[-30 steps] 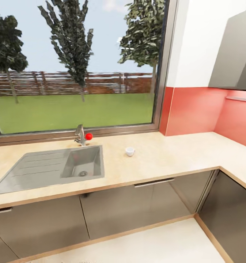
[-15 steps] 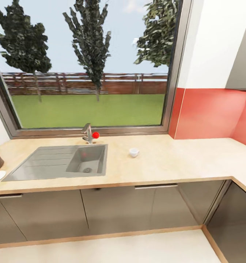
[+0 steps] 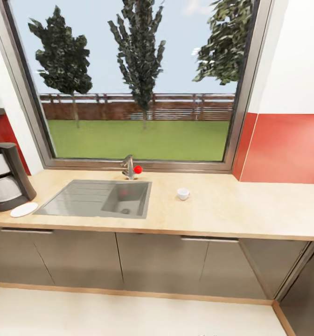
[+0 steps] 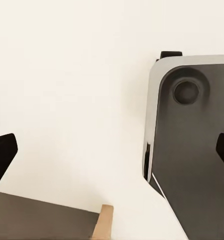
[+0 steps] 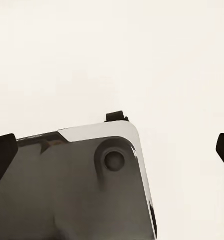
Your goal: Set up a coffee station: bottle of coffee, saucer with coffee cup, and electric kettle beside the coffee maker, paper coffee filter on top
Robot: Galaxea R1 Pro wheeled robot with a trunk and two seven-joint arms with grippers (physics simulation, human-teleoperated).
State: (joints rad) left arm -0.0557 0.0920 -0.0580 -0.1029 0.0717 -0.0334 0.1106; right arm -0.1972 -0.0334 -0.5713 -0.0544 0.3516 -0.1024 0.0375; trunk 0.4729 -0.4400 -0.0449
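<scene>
The long speckled tan desk (image 3: 250, 210) with its inset steel sink (image 3: 101, 199) runs under the window. At its far end the tall black coffee maker (image 3: 6, 177) stands with the small flat white saucer (image 3: 24, 209) just beside its base, an arrangement that already suits the station. The small white coffee cup (image 3: 183, 193) sits alone past the sink, well apart from both, so it probably still has to be carried over. The wrist views add what the head view lacks: the left gripper (image 4: 112, 152) and right gripper (image 5: 112, 150) both point down at pale floor and the robot's grey base (image 5: 77, 190), fingers spread wide with nothing between them, each far from any task thing.
</scene>
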